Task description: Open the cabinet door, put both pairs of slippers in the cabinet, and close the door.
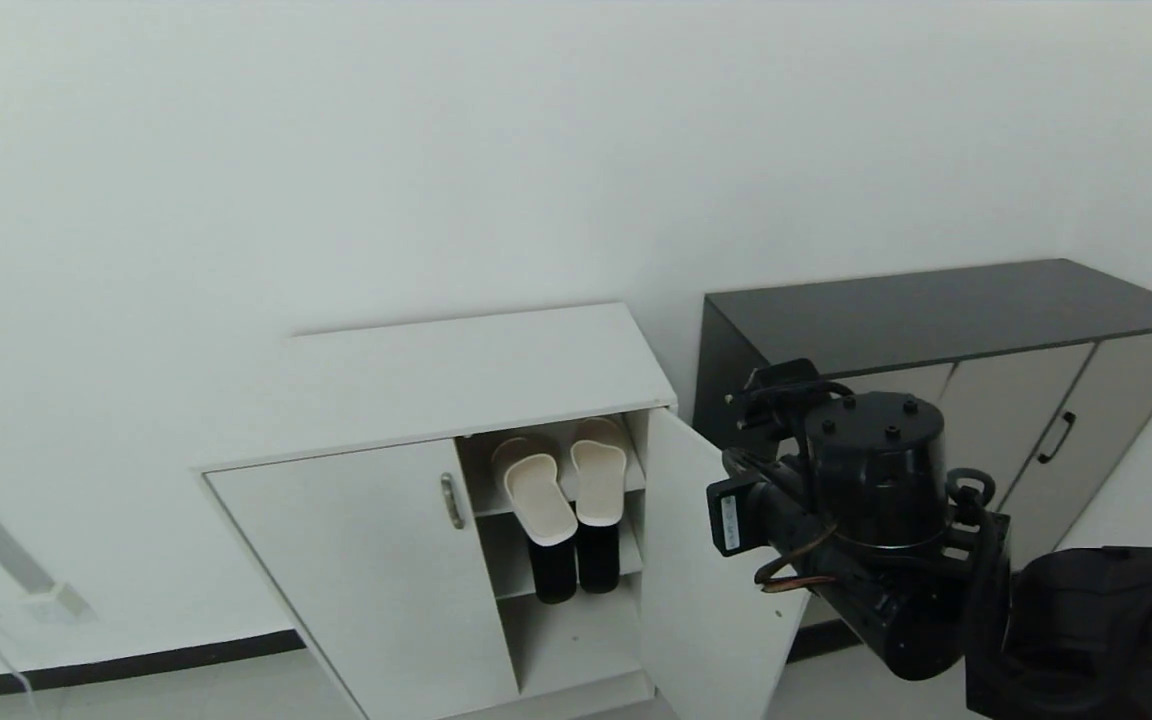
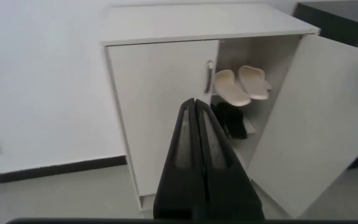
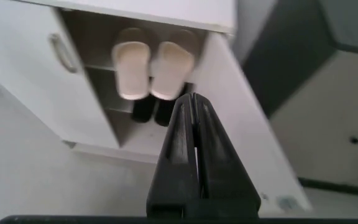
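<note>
Both pairs, cream slippers point(image 1: 564, 487) over black slippers point(image 1: 576, 566), sit shelved, so left pincer point(image 2: 194, 102) and right pincer point(image 3: 193, 98) are closed empty, with the open cabinet door point(image 1: 708, 565) awaiting shutting.

White cabinet point(image 1: 476, 370) on the floor point(image 1: 186, 697), two shelves loaded.

Straight ahead of the right gripper point(image 3: 194, 99), past the tips of its closed jaws, the upper shelf point(image 1: 488, 506) carries the cream slippers point(image 1: 566, 482) side by side, their ends jutting over the shelf's front edge. The middle shelf point(image 1: 512, 586), one level lower and nearer those jaws, carries the black slippers point(image 1: 576, 565) in the same way. The bottom board point(image 1: 571, 640) lies beneath both.
</note>
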Available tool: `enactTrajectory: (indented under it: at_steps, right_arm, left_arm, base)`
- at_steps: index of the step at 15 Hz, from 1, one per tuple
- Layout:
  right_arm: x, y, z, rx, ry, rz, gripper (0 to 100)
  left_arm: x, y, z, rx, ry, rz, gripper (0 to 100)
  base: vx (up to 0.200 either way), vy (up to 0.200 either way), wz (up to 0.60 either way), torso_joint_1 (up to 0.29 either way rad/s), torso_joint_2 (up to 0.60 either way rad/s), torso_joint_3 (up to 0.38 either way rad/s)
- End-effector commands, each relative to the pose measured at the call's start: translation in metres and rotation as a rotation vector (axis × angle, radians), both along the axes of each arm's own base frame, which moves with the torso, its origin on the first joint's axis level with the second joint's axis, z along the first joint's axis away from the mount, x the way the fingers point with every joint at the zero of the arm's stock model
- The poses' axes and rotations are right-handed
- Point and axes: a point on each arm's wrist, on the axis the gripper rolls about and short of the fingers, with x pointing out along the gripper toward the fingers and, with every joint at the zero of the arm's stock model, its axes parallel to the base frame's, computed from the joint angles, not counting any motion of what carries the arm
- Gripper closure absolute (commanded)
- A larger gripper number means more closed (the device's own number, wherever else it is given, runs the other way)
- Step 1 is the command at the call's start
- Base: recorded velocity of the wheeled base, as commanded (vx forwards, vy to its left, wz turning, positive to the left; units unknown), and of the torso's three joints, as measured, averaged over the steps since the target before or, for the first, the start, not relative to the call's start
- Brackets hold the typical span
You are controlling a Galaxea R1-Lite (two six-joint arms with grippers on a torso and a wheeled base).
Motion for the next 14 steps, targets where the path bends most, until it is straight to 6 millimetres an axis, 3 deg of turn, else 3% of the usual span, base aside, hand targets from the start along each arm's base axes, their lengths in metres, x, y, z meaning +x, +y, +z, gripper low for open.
enactTrajectory:
  at_steps: [1, 8, 12, 14]
  right_arm:
    - [0.002, -0.001, 0.000, -0.001, 0.000, -0.007, 100]
    - [0.003, -0.001, -0.001, -0.002, -0.006, -0.007, 100]
    - [0.005, -0.003, -0.002, 0.002, -0.038, -0.014, 100]
    - [0.017, -0.007, -0.004, 0.000, -0.033, -0.045, 100]
  left_arm:
    - [0.000, 0.000, 0.000, -0.001, 0.001, 0.002, 100]
    - [0.000, 0.000, 0.000, -0.001, 0.001, 0.000, 100]
    - [0.000, 0.000, 0.000, -0.002, 0.001, 0.000, 100]
    - [0.000, 0.000, 0.000, -0.001, 0.001, 0.000, 100]
  base:
    - [0.000, 0.000, 0.00, 0.000, 0.00, 0.000]
    - [0.000, 0.000, 0.00, 0.000, 0.00, 0.000]
    - [-0.200, 0.000, 0.00, 0.004, 0.00, 0.001]
    - [-0.100, 0.000, 0.00, -0.006, 0.00, 0.001]
